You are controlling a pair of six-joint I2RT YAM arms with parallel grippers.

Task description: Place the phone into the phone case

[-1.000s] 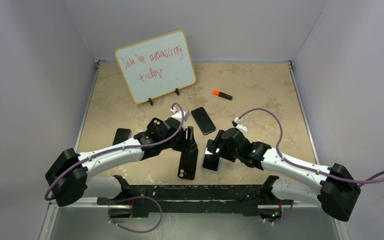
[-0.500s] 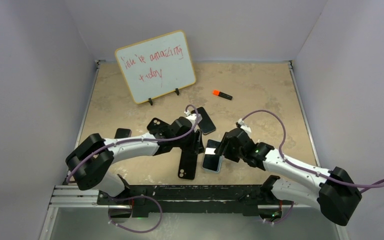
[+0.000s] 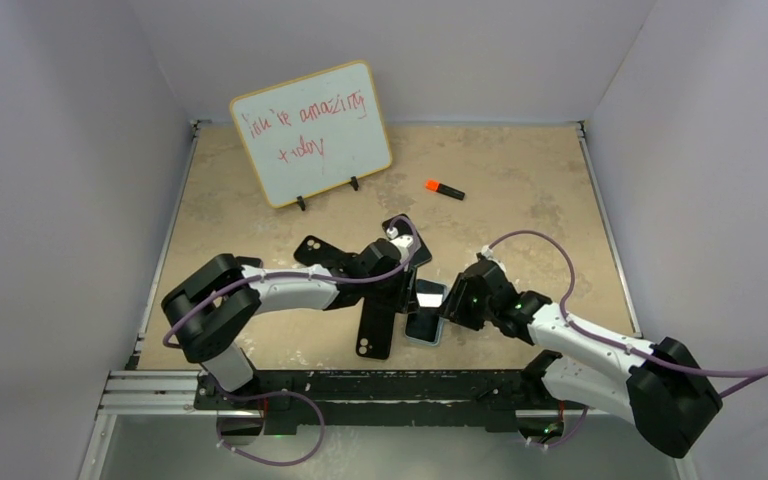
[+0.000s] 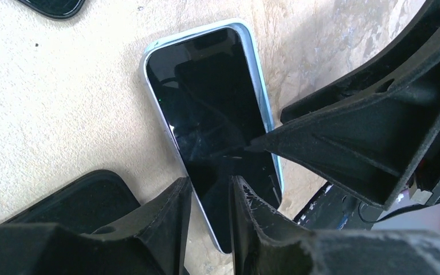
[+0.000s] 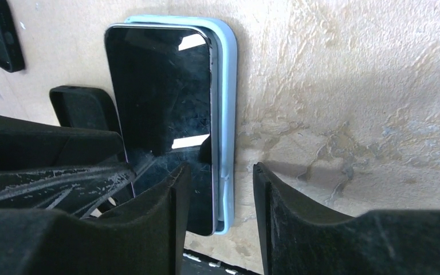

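Note:
The phone (image 3: 424, 322), dark screen up, lies on the light blue phone case (image 3: 421, 342), not yet seated in it, near the table's front edge. In the right wrist view the phone (image 5: 160, 97) sits a little off to the left on the case (image 5: 227, 114). My left gripper (image 3: 407, 298) is slightly open, its fingers straddling the phone's left edge (image 4: 211, 180). My right gripper (image 3: 447, 305) is open, its fingers straddling the right edges of phone and case (image 5: 220, 169). One right finger (image 4: 332, 143) reaches over the screen (image 4: 212, 103).
A black case (image 3: 375, 332) lies just left of the phone. Another black case (image 3: 310, 248) and a second phone (image 3: 415, 245) lie behind my left arm. A whiteboard (image 3: 310, 132) stands at the back left, with an orange marker (image 3: 444, 188) at the back.
My left arm has swung right, from over the black case to the phone's left edge. My right gripper has shifted slightly right along the phone.

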